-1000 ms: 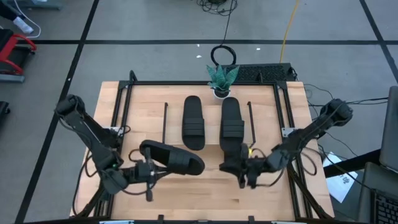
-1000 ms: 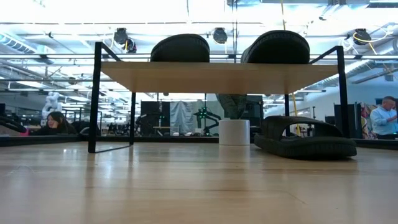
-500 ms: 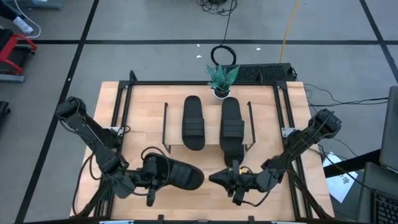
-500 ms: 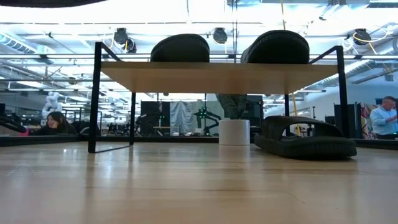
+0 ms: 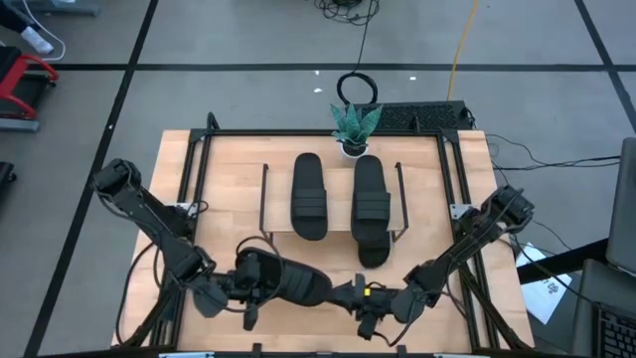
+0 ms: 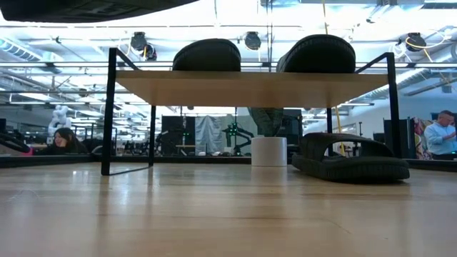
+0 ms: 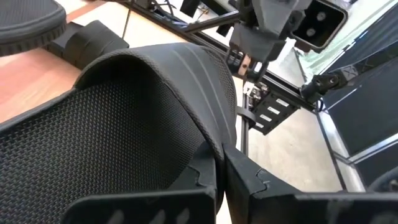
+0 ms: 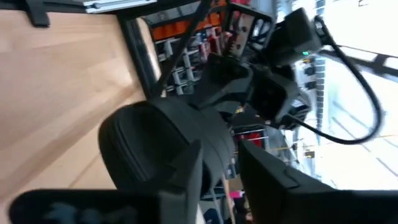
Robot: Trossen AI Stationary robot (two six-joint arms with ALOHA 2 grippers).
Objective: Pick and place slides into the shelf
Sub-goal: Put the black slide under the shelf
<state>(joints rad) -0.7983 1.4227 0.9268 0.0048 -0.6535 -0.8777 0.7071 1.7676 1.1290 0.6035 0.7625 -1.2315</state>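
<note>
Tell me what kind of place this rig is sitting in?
Probably a robotics lab or open workshop. The low view shows a big hall behind the table with ceiling lights and a person at work; the high view shows cables on a taped floor.

The left claw (image 5: 260, 288), clamped on the strap of a slide (image 5: 288, 285), carried it toward the front edge of the tabletop (image 5: 229, 179) and turned it, so its toe came to point at the right arm. The right claw (image 5: 348, 295) left the front end of the slide under the shelf (image 5: 270, 231), swung toward the middle near the front edge, and met the toe of the carried slide with its fingers spread wider. In the low view, a dark underside slid in along the top edge.
</note>
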